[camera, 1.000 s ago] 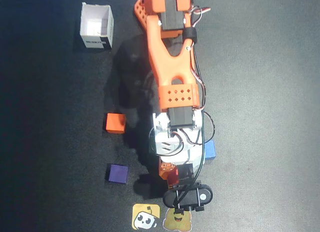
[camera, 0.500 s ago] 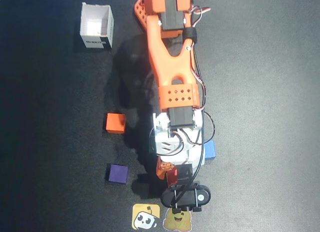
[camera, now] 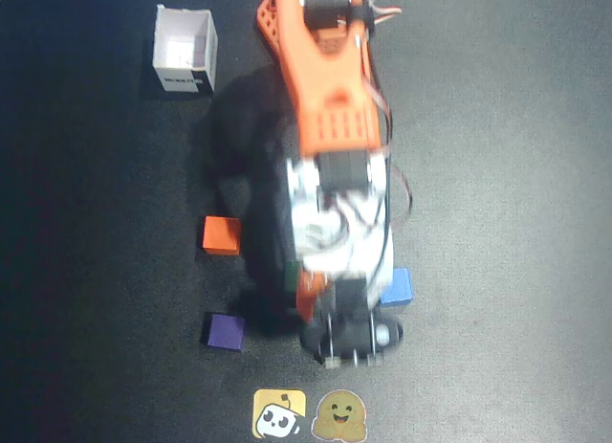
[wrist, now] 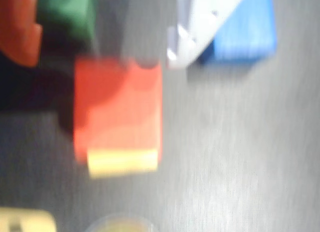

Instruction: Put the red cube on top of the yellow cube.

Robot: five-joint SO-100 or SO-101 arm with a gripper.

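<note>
At frame centre the red cube (wrist: 117,109) sits on the yellow cube (wrist: 122,162); my pincer (wrist: 107,41), part open, should rise straight.

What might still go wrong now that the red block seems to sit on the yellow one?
The red cube covers the yellow cube in the wrist view, with the gripper's fingers close beside it. Pulling away might clip it and topple the stack. The green cube and blue cube sit near enough to be nudged.
</note>
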